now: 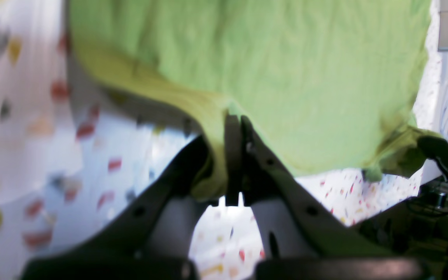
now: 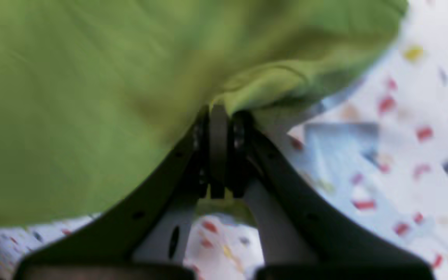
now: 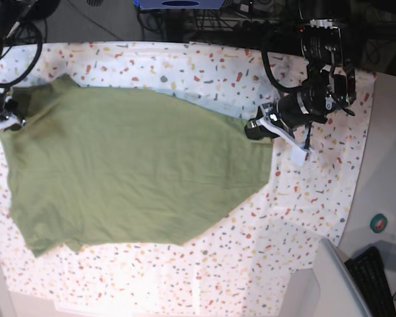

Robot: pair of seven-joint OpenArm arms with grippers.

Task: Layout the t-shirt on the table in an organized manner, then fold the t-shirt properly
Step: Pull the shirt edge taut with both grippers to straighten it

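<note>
Speckled white cloth covers the table (image 3: 317, 198), and the olive-green t-shirt (image 3: 132, 178) lies spread across most of it. At one corner the left gripper (image 1: 235, 120) is clamped on the fabric's edge; at the opposite corner the right gripper (image 2: 219, 112) pinches a bunched fold.

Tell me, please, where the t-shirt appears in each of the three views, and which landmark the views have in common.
Left wrist: the t-shirt fills the upper middle, its edge pinched in the left gripper.
Right wrist: it covers the upper left, its edge pinched in the right gripper.
Base: it lies spread across the left and centre of the table.
Shared landmark: the speckled table cover.
</note>
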